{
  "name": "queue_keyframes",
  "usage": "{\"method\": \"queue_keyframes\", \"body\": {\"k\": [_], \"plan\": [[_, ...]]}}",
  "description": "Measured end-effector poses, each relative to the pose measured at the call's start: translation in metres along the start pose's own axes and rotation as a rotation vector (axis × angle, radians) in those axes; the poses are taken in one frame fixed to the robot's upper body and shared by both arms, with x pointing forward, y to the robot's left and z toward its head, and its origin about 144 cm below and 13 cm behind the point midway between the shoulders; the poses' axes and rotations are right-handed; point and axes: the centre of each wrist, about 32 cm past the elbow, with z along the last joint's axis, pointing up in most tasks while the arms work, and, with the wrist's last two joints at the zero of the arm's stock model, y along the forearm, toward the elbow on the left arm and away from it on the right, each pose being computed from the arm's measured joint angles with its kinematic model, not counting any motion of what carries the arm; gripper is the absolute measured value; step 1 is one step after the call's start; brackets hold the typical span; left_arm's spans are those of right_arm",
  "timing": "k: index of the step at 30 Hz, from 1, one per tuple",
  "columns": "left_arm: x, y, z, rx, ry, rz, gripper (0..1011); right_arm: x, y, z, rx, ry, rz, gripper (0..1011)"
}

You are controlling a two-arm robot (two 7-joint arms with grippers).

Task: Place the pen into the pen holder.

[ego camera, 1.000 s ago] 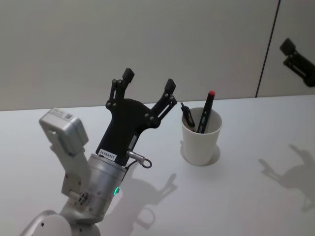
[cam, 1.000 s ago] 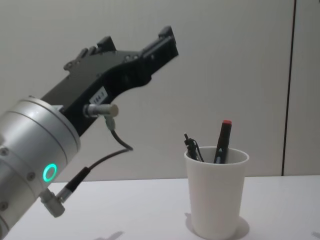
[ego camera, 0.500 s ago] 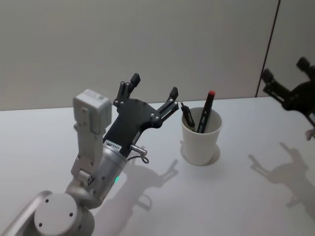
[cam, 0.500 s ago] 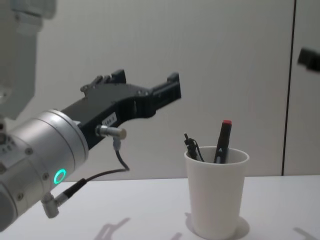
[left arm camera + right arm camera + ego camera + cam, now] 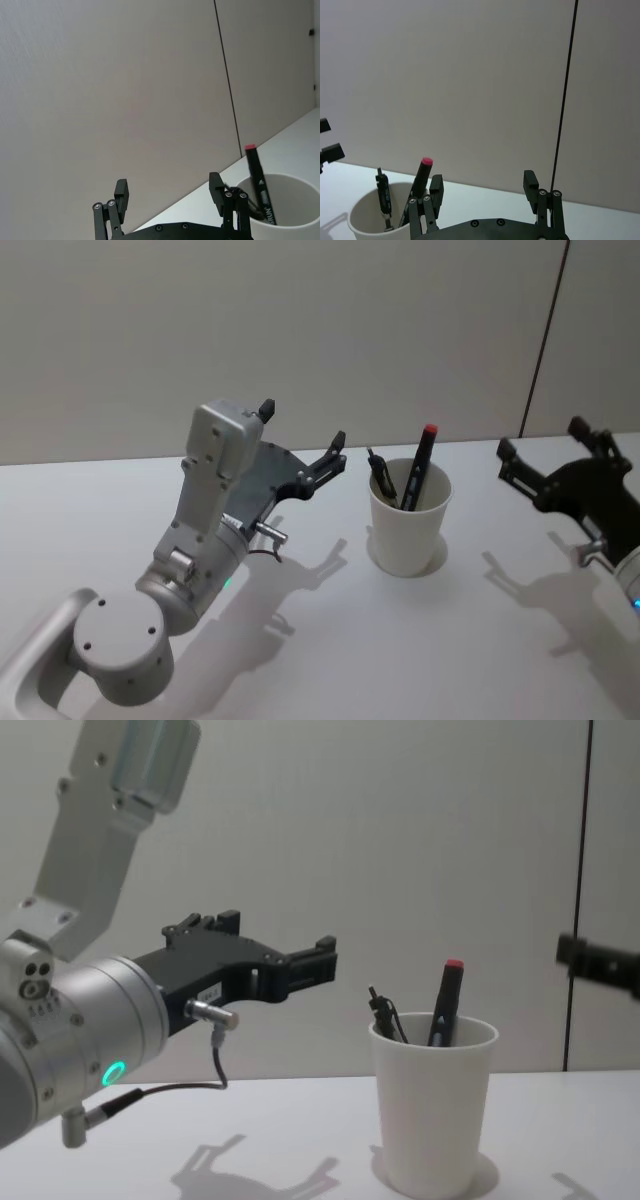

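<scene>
The pen holder, a white paper cup (image 5: 408, 528) (image 5: 435, 1120), stands upright on the white table. A black pen with a red cap (image 5: 420, 466) (image 5: 446, 1003) (image 5: 260, 189) (image 5: 421, 176) leans inside it, beside a second black pen with a clip (image 5: 381, 476) (image 5: 381, 193). My left gripper (image 5: 302, 426) (image 5: 290, 945) (image 5: 169, 187) hovers open just left of the cup, above the table, holding nothing. To the right of the cup my right gripper (image 5: 542, 438) (image 5: 483, 183) is open too, and nothing is between its fingers.
The white table (image 5: 400, 640) runs back to a plain grey wall with a dark vertical seam (image 5: 545, 340). The left arm's silver wrist and forearm (image 5: 190, 570) fill the near left of the table.
The left gripper has dropped lower and tilted flatter, staying left of the cup. The right gripper has come down from the upper right to the cup's right side. Cup and pens have not moved.
</scene>
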Motion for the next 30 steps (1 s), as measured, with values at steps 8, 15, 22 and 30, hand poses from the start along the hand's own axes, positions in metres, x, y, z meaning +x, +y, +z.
{"method": "queue_keyframes", "body": {"k": [8, 15, 22, 30], "plan": [[0.0057, -0.0039, 0.0006, 0.042, -0.033, 0.009, 1001, -0.0103, 0.0009, -0.0098, -0.051, -0.009, -0.019, 1001], [0.0060, -0.0041, 0.0007, 0.045, -0.035, 0.010, 1001, -0.0113, 0.0010, -0.0106, -0.056, -0.010, -0.021, 1001], [0.0061, -0.0042, 0.0008, 0.045, -0.035, 0.010, 1001, -0.0113, 0.0010, -0.0105, -0.056, -0.011, -0.021, 1001], [0.0063, -0.0042, 0.0009, 0.044, -0.035, 0.011, 1001, -0.0112, 0.0012, -0.0104, -0.055, -0.011, -0.021, 1001]]}}
